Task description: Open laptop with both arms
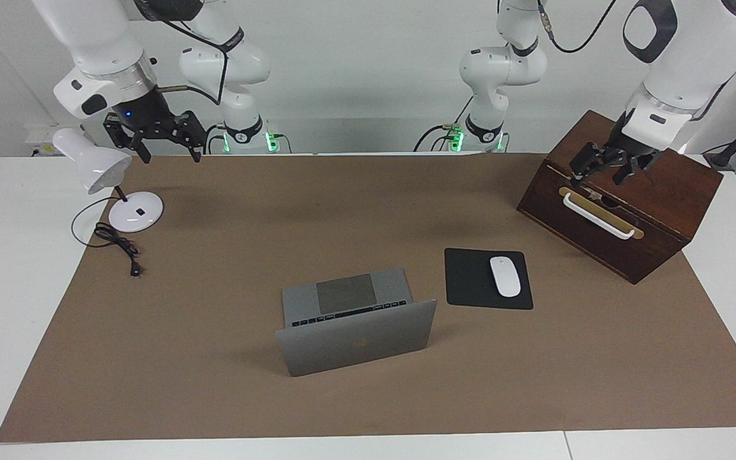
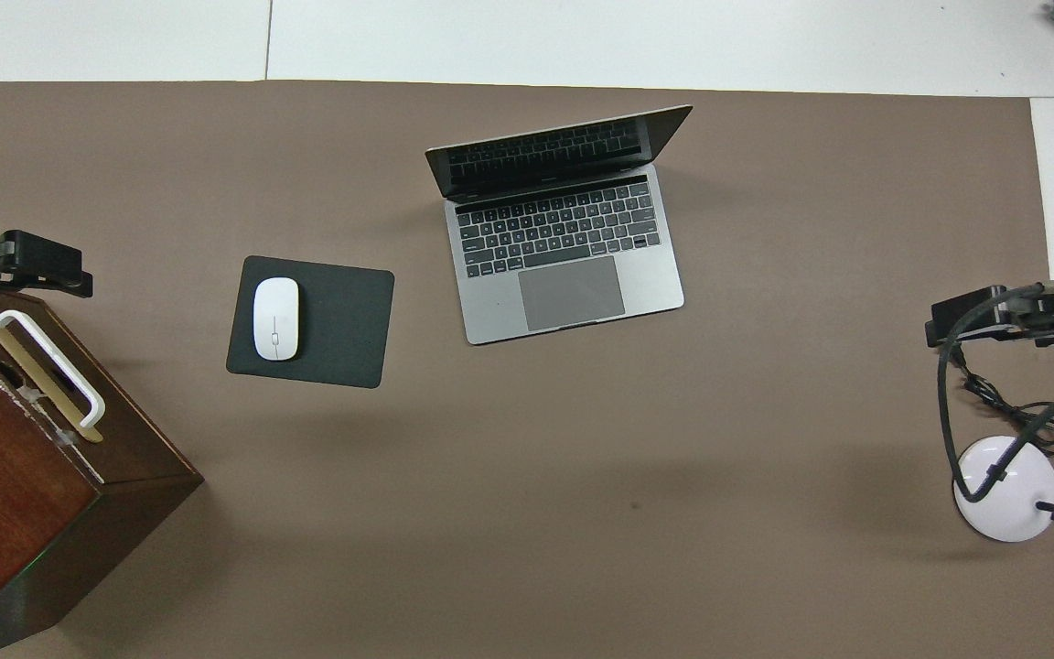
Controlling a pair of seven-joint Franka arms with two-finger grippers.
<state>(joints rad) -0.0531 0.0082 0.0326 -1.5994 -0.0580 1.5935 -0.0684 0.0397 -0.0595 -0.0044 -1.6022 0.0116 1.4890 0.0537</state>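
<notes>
Your left hand (image 1: 605,169) hangs over the wooden box (image 1: 662,211), fingers apart and holding nothing; your right hand (image 1: 165,148) is up over the bench (image 1: 227,383) edge by the white lamp (image 1: 96,167), fingers spread and empty too. Both are well apart from the laptop (image 1: 355,319), which sits mid-bench beside the mouse pad (image 1: 467,281), farther from the robots than the box. Its lid already stands raised, keyboard showing. You seem to be at the finish; next, just check the lid angle and park the arms.
</notes>
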